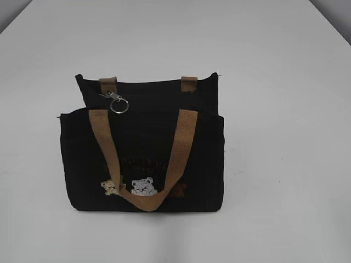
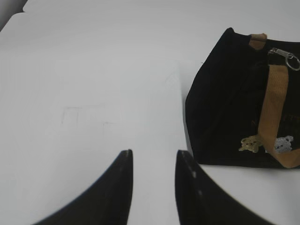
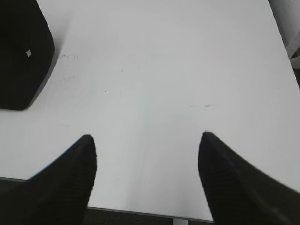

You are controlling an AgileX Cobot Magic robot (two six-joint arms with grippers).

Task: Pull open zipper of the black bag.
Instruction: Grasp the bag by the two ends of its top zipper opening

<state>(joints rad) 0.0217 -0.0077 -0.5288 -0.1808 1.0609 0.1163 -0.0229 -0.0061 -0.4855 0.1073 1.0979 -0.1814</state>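
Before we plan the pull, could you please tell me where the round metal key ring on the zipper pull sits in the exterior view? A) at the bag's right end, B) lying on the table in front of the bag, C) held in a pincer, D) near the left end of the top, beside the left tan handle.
D: the key ring hangs at the top of the black bag, beside the left tan handle, with no pincer touching it.

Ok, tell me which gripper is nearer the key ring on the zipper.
Left, probably. The left gripper sits open off the black bag's left end, key ring in its view. The right gripper is open beyond the other end, ring unseen.
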